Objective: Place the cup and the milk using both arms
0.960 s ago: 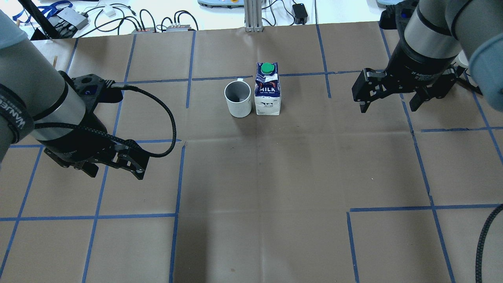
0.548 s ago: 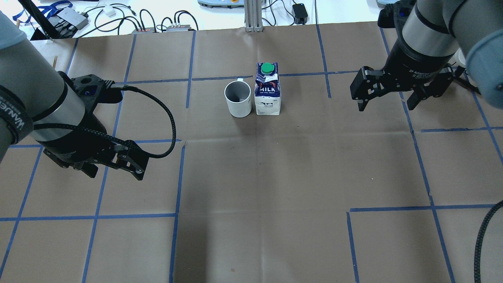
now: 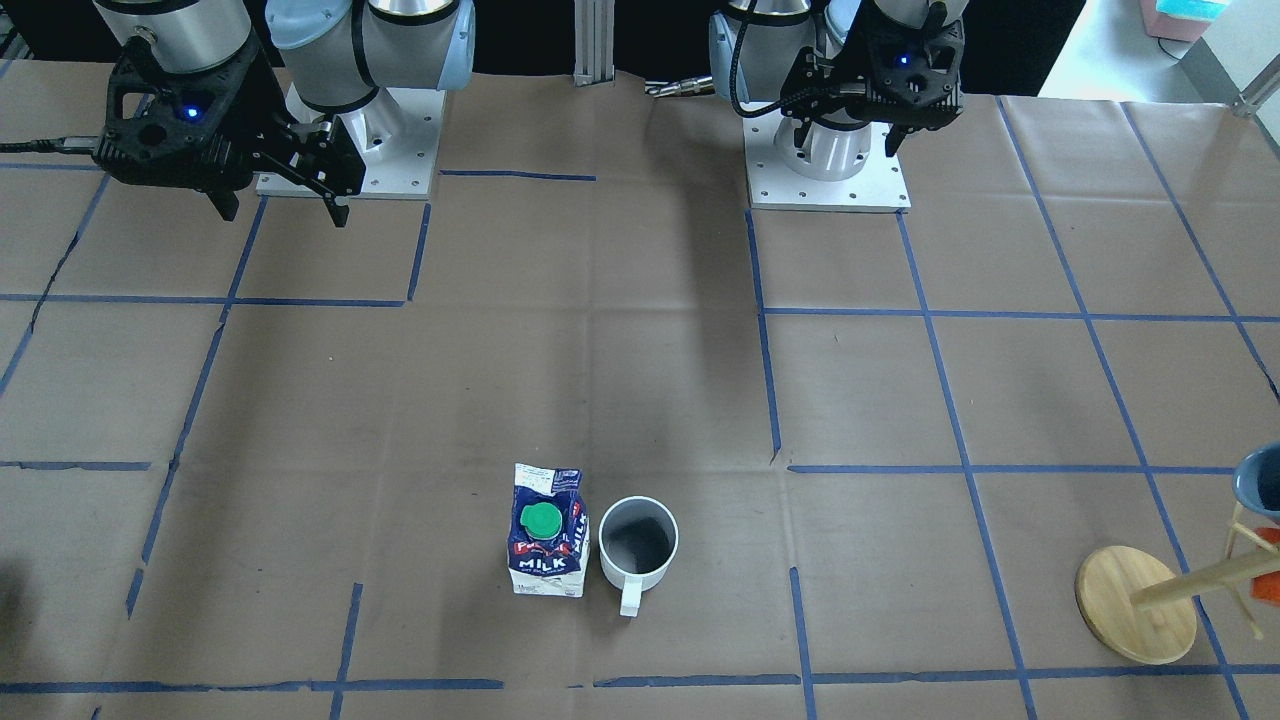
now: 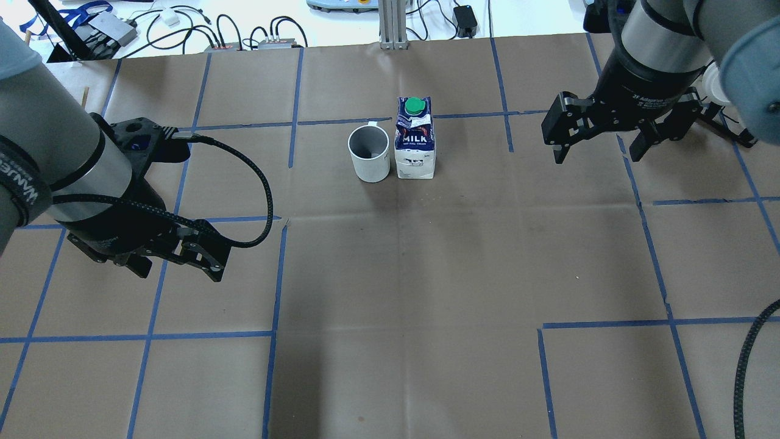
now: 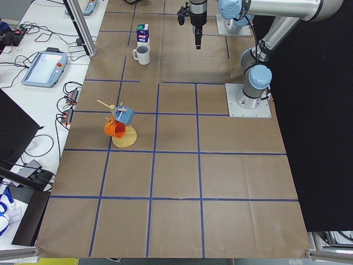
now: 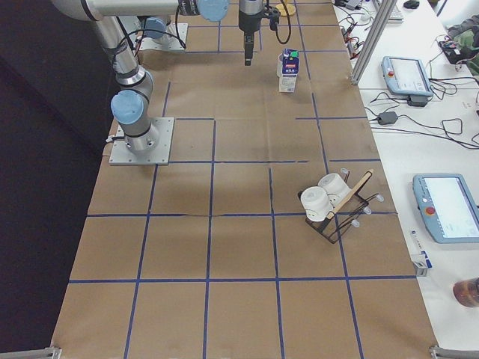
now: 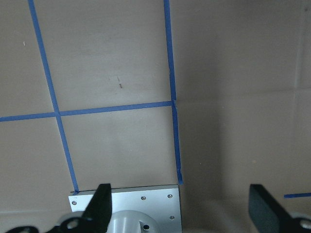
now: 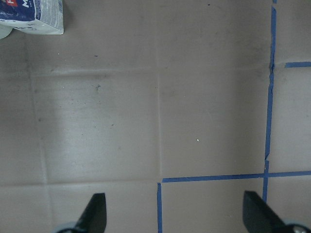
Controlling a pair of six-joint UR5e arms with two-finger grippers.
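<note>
The white cup (image 4: 368, 152) stands upright at the table's middle far part, touching or nearly touching the milk carton (image 4: 415, 139) on its right. Both also show in the front view: cup (image 3: 638, 545) with its handle toward the camera, milk (image 3: 546, 545). My left gripper (image 4: 177, 265) hovers open and empty, well to the left of and nearer than the cup. My right gripper (image 4: 597, 152) hovers open and empty, far to the right of the milk. The right wrist view shows only the carton's corner (image 8: 34, 14). The left wrist view shows taped paper and part of an arm's base plate between open fingers (image 7: 99, 204).
Brown paper with blue tape lines covers the table. A wooden mug tree (image 3: 1135, 605) with blue and orange mugs stands at the table's left end. A rack with white cups (image 6: 329, 202) stands at the right end. Two arm bases (image 3: 828, 160) are behind. Cables (image 4: 244, 30) lie beyond the far edge.
My right gripper has moved slightly away toward the table's far edge and a little left, still open. My left gripper has barely moved. Cup and milk have not moved.
</note>
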